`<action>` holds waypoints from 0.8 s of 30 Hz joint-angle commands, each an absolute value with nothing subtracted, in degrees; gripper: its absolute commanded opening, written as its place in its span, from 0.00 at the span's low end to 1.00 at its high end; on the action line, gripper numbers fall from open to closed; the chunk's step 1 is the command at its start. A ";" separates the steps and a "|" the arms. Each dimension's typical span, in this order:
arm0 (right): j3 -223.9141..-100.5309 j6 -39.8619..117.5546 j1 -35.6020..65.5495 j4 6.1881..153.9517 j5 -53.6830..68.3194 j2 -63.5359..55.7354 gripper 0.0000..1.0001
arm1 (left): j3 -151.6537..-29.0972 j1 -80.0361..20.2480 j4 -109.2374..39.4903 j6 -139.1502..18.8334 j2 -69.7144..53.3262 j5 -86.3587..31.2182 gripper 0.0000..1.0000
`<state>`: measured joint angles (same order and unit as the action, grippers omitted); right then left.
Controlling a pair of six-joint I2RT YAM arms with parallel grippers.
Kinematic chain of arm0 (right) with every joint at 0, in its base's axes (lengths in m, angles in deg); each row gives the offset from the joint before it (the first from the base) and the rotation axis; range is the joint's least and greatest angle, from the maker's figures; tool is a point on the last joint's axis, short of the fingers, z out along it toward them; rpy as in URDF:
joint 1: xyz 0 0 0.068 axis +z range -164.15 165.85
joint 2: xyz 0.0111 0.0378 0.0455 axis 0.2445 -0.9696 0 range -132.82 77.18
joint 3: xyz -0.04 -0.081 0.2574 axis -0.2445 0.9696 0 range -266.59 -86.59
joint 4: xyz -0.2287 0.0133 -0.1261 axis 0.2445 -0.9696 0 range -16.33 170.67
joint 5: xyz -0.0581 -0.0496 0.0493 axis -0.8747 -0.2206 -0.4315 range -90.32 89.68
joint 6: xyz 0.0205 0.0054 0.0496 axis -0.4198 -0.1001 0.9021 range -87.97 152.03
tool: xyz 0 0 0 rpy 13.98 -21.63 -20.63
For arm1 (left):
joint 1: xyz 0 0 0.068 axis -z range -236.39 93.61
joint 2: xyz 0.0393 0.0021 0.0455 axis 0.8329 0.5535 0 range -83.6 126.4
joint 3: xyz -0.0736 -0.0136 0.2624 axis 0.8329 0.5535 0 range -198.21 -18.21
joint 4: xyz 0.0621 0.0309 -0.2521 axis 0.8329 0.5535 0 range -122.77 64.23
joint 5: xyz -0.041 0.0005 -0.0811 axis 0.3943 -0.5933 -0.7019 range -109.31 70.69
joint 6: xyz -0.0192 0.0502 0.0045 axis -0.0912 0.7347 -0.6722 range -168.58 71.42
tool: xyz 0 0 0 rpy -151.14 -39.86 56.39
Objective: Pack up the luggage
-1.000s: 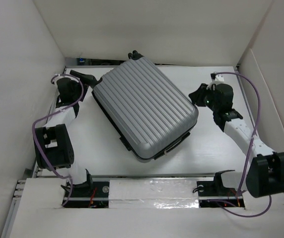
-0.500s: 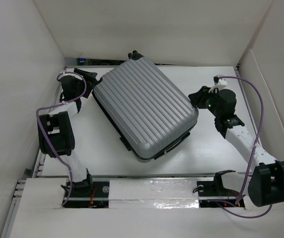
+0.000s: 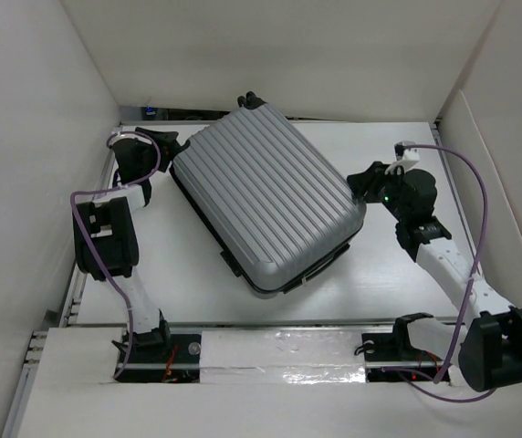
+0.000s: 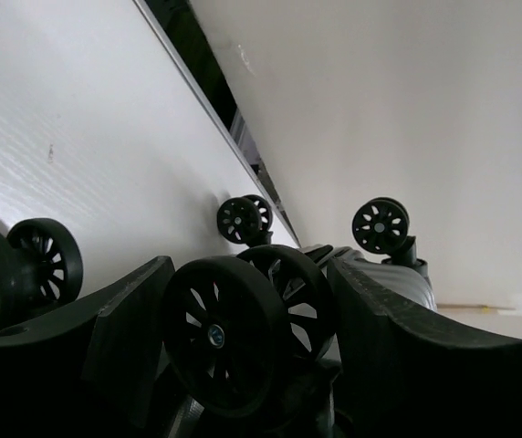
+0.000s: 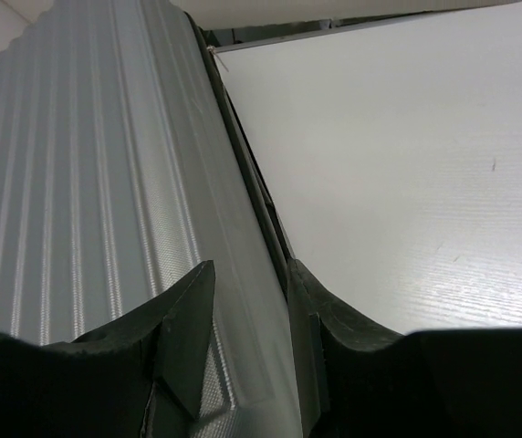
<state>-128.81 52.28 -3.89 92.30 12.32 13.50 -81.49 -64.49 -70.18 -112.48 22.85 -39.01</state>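
While luggage [image 3: 266, 205] lies closed, ribbed shell up, mid-table [image 3: 398, 274], skewed with wheel end toward 11 o'clock and handle end toward 5 o'clock, left gripper [image 3: 165, 141] sits at its 10 o'clock corner. Fingers flank black wheel [image 4: 220, 338]; clamped or merely astride, cannot tell. Right gripper [image 3: 357, 181] at 3 o'clock corner, fingers straddling shell edge beside dark seam [image 5: 261, 210]; grasping or loose, cannot tell.

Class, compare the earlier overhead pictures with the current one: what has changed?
The left arm's elbow drew away from the near edge, nudging the left hand closer to the far-left corner of the luggage, a wheel between its fingers. The right arm's elbow swung toward the near edge; the right hand and luggage stayed put.
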 commanded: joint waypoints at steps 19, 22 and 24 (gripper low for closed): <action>-128.42 50.40 -1.23 91.22 15.23 10.83 0.44 | -95.18 -62.99 -55.90 -107.12 8.86 -40.31 0.00; -129.48 50.05 -0.71 90.42 14.80 9.33 0.47 | -97.73 -62.99 -51.86 -107.11 8.95 -41.37 0.00; -130.18 49.70 -0.71 89.98 14.71 8.54 0.50 | -99.23 -62.99 -48.96 -106.76 8.86 -42.07 0.00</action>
<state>-129.53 51.58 -3.17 95.25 11.88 10.59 -94.30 -64.01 -49.76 -107.10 13.61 -37.46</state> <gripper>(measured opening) 0.491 0.614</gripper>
